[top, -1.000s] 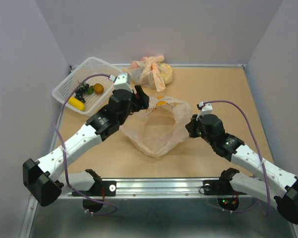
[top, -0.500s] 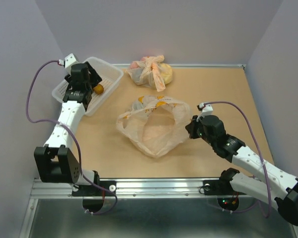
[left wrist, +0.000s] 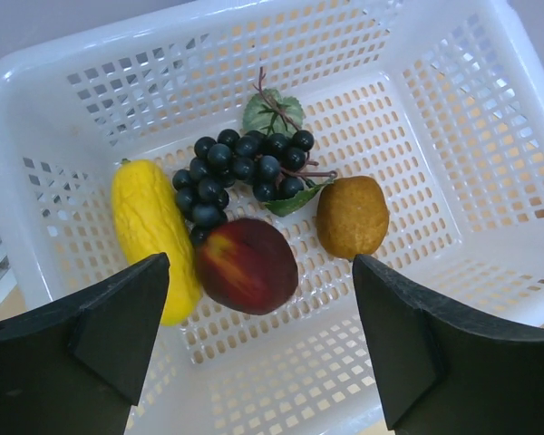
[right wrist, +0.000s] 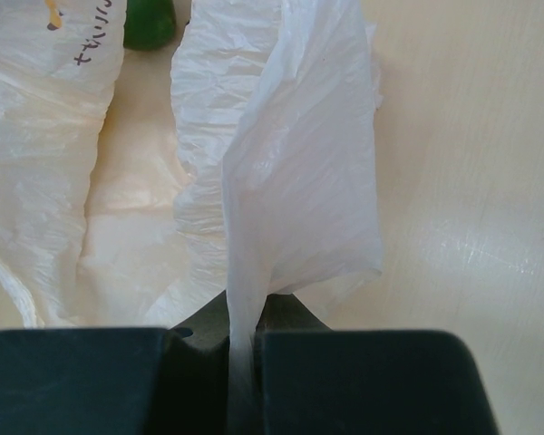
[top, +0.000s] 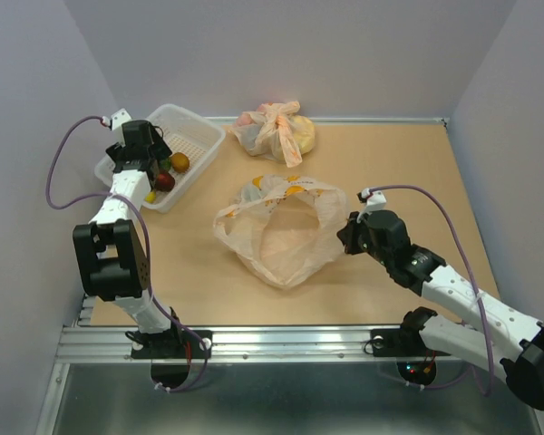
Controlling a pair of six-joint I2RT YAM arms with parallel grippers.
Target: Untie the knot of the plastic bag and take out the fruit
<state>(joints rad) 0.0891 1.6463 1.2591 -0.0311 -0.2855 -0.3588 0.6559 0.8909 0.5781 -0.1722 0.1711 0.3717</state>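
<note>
The pale peach plastic bag [top: 281, 231] lies at the table's centre with its mouth open, and no knot shows on it. My right gripper [top: 349, 232] is shut on the bag's right edge; in the right wrist view a fold of the film [right wrist: 290, 163] runs down between the closed jaws [right wrist: 243, 362]. A green fruit [right wrist: 150, 23] lies inside the bag. My left gripper [top: 154, 166] hangs open over the white basket [top: 195, 136], nothing between its fingers [left wrist: 263, 335]. Below it lie a yellow banana-like fruit [left wrist: 150, 227], dark grapes [left wrist: 240, 168], a red plum [left wrist: 247, 265] and an orange [left wrist: 352, 216].
A second peach bag [top: 276, 131], knotted round a yellow lump, sits at the back of the table. The basket's wall [left wrist: 453, 127] rises on all sides of the fruit. Grey walls close in the table at left, back and right.
My left arm swung from the bag's mouth to the basket, and its jaws opened wider. The red plum now lies in the basket. The right arm kept still.
</note>
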